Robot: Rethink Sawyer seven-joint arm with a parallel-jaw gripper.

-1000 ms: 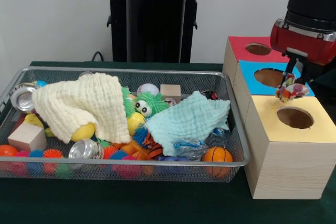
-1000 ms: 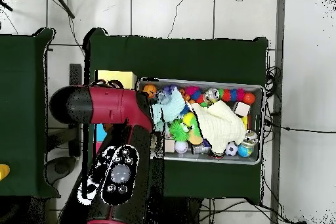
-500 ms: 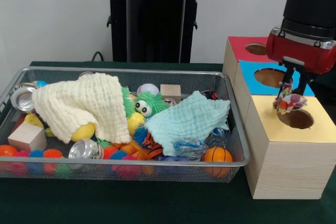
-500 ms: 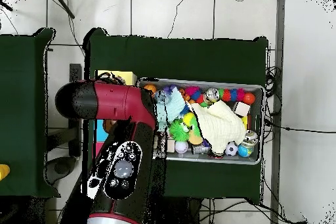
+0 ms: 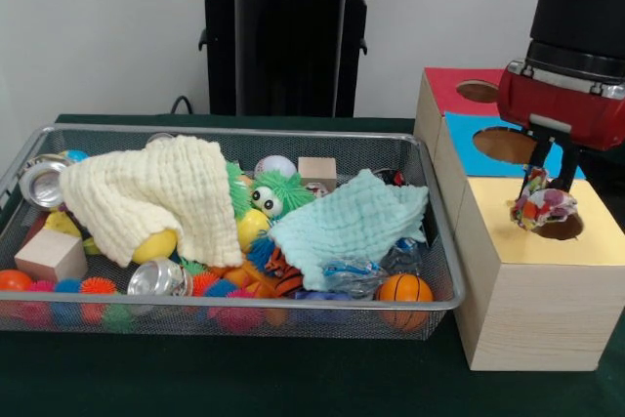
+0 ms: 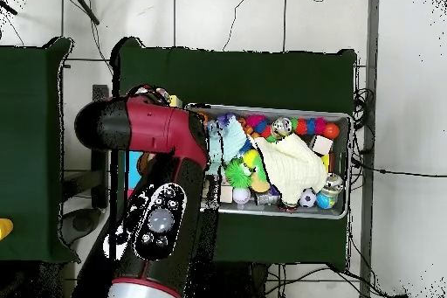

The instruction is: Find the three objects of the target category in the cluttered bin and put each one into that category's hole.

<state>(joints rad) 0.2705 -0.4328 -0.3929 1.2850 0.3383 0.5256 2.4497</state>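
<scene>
In the front view my gripper [image 5: 548,194] is shut on a spotted fabric bundle [image 5: 543,210], whitish with red, blue and yellow spots. It holds the bundle right over the round hole [image 5: 568,229] of the yellow-topped wooden box [image 5: 532,290], with the bundle's lower part level with the hole's rim. The wire mesh bin [image 5: 244,132] stands to the left of the boxes, full of clutter. No other spotted bundle shows clearly in it. In the overhead view my red arm [image 6: 148,137] covers the boxes and the gripper. The bin [image 6: 342,120] lies to its right.
A cream cloth [image 5: 146,192] and a light blue cloth [image 5: 347,222] cover much of the bin. A green fuzzy toy [image 5: 275,192], an orange ball [image 5: 404,288], a wooden block [image 5: 49,253] and metal cups [image 5: 44,181] lie around them. The blue-topped box [image 5: 503,144] and red-topped box [image 5: 479,91] stand behind the yellow one.
My gripper has moved with the bundle from above the edge between the blue and yellow boxes to directly over the yellow box's hole.
</scene>
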